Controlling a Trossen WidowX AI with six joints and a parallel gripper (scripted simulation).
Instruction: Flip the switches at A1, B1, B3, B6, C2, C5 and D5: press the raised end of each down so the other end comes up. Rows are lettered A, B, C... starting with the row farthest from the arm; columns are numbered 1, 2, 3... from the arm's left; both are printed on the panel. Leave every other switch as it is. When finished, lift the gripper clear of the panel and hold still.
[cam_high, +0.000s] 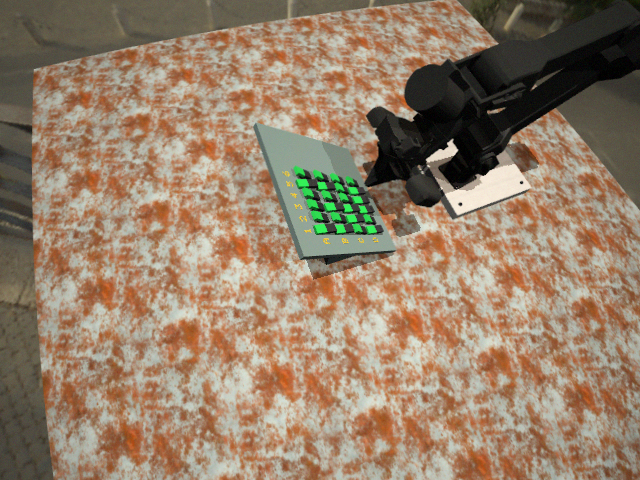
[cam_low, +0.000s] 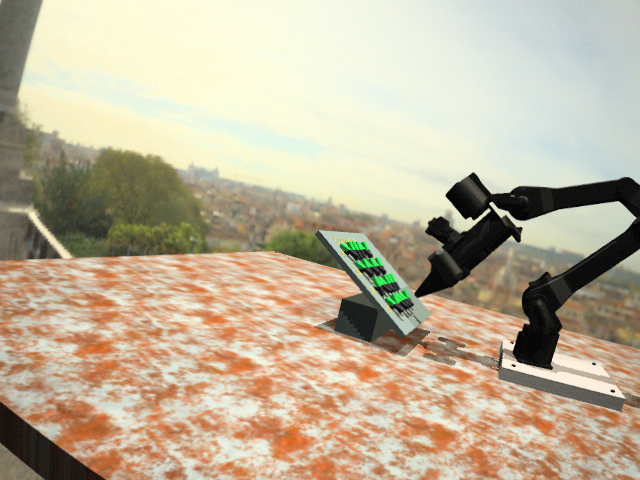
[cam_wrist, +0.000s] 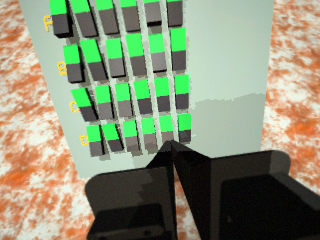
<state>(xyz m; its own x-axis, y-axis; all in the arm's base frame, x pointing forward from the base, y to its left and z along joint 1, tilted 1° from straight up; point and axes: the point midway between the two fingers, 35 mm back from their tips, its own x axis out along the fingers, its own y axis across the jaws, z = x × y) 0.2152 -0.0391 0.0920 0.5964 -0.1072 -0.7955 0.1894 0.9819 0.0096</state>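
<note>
The tilted grey-green panel (cam_high: 289, 144) (cam_low: 416, 324) (cam_wrist: 225, 65) bears four rows of green-and-black switches. In the wrist view, A1 (cam_wrist: 60, 22) and B1 (cam_wrist: 72, 55) are at the left, with B3 (cam_wrist: 114, 50) and B6 (cam_wrist: 178, 42) in the same row as B1. C2 (cam_wrist: 104, 95), C5 (cam_wrist: 162, 87) and D5 (cam_wrist: 167, 123) show nearer. Green halves face the far side; the exact tilt of many switches is hard to tell. My gripper (cam_high: 368, 184) (cam_low: 416, 295) (cam_wrist: 169, 144) is shut and empty. Its tips appear just below D5, close to D6 (cam_wrist: 184, 122); contact cannot be told.
A dark wedge stand (cam_low: 361, 316) holds the panel up. The arm's pale base plate (cam_high: 491, 196) (cam_low: 563, 384) lies beside the panel. The panel has a bare strip right of column 6. The column numbers are out of the wrist view.
</note>
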